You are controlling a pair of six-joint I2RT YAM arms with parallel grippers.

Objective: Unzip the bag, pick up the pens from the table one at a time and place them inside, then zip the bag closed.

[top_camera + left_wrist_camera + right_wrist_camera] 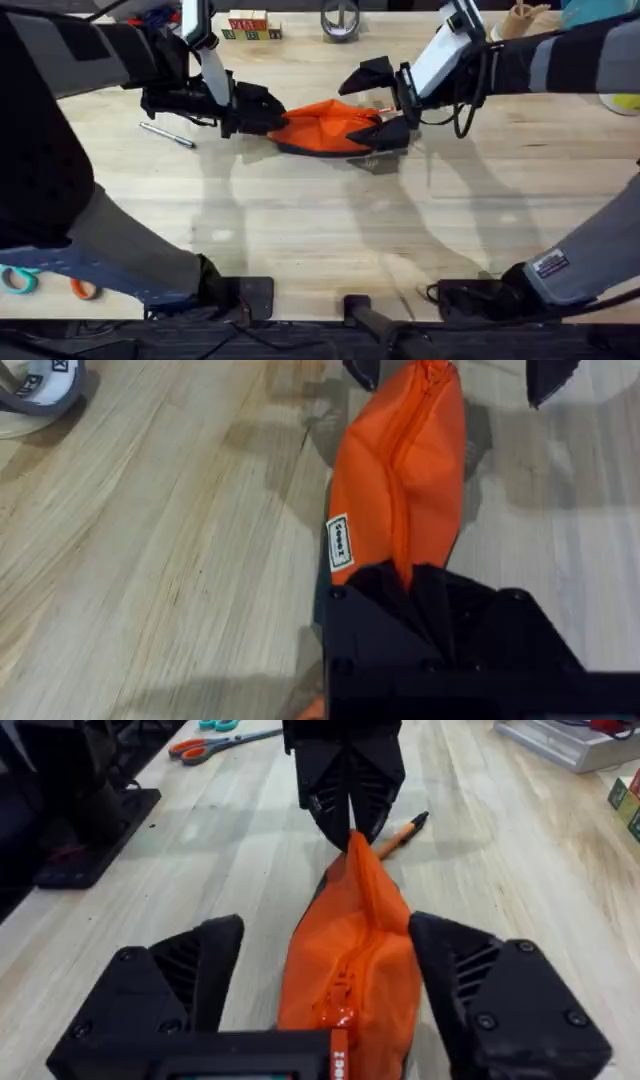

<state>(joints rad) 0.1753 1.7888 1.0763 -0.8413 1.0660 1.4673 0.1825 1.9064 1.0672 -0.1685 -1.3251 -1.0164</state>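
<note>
The orange bag (330,128) lies across the middle of the table (320,230), and its zipper (405,470) looks closed along the top. My left gripper (268,115) is shut on the bag's left end, pinching the fabric (405,575). My right gripper (385,102) is open and straddles the bag's right end, one finger (190,970) on each side. The zipper's end (338,1010) sits between them. A silver-grey pen (167,135) lies on the table to the left of the bag. An orange pen (400,832) lies just beyond the left gripper (345,790).
Orange-handled scissors (215,742) lie near the front left corner (45,285). A tape roll (340,20) and toy blocks (250,25) stand at the far edge. A yellow-green ball (625,100) is at the far right. Bare wood stretches between the bag and the arm bases.
</note>
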